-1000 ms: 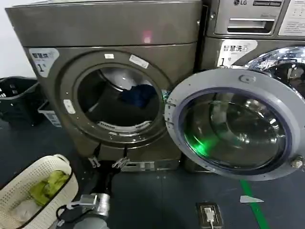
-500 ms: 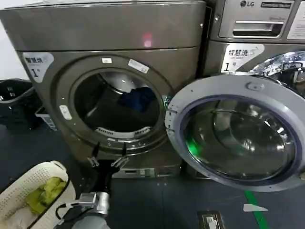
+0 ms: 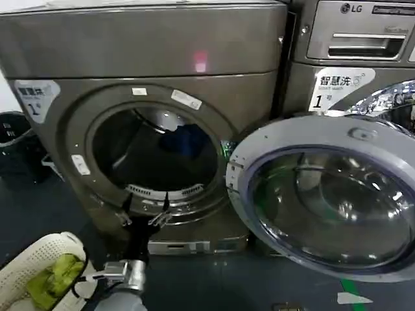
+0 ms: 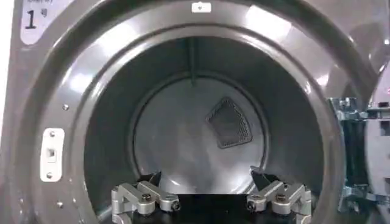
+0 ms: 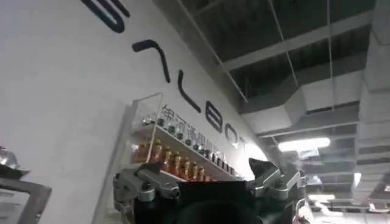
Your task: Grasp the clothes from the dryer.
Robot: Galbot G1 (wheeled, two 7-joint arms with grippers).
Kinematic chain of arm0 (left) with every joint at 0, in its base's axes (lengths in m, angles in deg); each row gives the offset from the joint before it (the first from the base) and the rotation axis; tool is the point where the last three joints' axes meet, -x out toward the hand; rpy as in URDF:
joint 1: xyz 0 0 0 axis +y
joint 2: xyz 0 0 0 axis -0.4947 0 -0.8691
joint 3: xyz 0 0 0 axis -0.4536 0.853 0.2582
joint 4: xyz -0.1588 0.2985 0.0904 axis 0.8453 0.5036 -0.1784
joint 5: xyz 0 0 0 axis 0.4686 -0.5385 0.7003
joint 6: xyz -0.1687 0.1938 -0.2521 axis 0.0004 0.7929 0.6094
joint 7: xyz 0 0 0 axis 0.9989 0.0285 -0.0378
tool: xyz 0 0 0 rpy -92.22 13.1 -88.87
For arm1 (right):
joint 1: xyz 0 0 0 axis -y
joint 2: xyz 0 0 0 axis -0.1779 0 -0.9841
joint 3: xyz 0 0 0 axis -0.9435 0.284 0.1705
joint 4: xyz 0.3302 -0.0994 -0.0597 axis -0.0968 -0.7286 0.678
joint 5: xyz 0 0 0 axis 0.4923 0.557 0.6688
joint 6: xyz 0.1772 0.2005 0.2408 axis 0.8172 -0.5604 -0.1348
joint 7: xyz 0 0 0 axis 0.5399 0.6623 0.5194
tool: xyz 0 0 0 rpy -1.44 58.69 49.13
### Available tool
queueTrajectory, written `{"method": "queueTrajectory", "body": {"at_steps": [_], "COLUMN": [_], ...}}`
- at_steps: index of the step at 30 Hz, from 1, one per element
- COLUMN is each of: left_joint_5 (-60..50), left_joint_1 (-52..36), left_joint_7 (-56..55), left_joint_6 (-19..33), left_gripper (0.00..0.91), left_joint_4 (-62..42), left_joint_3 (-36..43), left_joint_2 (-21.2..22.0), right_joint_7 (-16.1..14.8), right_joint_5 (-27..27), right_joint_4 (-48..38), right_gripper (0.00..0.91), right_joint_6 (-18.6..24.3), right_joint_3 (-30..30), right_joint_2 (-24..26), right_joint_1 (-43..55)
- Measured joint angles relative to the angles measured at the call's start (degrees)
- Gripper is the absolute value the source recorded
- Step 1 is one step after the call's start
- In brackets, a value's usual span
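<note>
My left gripper (image 3: pixel 144 210) sits low in the head view, left of centre, its two fingers spread wide with nothing between them, tips just at the lower lip of the dryer's (image 3: pixel 149 71) round opening. In my left wrist view the same gripper (image 4: pixel 210 201) shows both fingers parted at the bottom edge, pointed into the bare grey drum, where I count one mesh vent panel (image 4: pixel 230 123) on the back wall, right of centre.

The clothes (image 3: pixel 188 139) are one dark blue bundle inside the drum, in the upper right part of the opening in the head view, well apart from my fingertips.

On the dryer's front I count one white label with Chinese characters and a "1" (image 3: pixel 32 97) at the left edge of the frame, one small red light (image 3: pixel 200 63) above the porthole, and three small white stickers on the ring around the opening; their print is too small to read. My left wrist view catches the "1" (image 4: pixel 31 18) in its upper left corner. The dryer's door (image 3: pixel 324 194) hangs open at the right of the frame.

Behind the door stands a second machine marked "LG" (image 3: pixel 351 8) at the upper right, with another white Chinese label and "1" (image 3: pixel 337 84) under it.

One white woven basket (image 3: pixel 39 259) with yellow-green cloth (image 3: pixel 55 278) sits in the lower left corner.

My right gripper (image 5: pixel 210 182) points up at a ceiling and a wall with large dark lettering, fingers apart, empty.
</note>
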Motion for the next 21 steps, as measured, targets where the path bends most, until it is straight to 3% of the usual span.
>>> {"method": "queueTrajectory", "body": {"at_steps": [21], "left_joint_5": [1.2], "left_joint_1": [-1.7], "left_joint_7": [0.1], "left_joint_6": [-0.6], "left_gripper": [0.907], "left_joint_4": [-0.8], "left_joint_3": [-0.7], "left_joint_2": [-0.7], "right_joint_7": [0.0], "right_joint_5": [0.1], "right_joint_4": [-0.3], "right_gripper": [0.907], "right_joint_6": [0.2], "right_joint_3": [-0.6], "right_joint_2": [0.1], "right_joint_1": [-0.1]}}
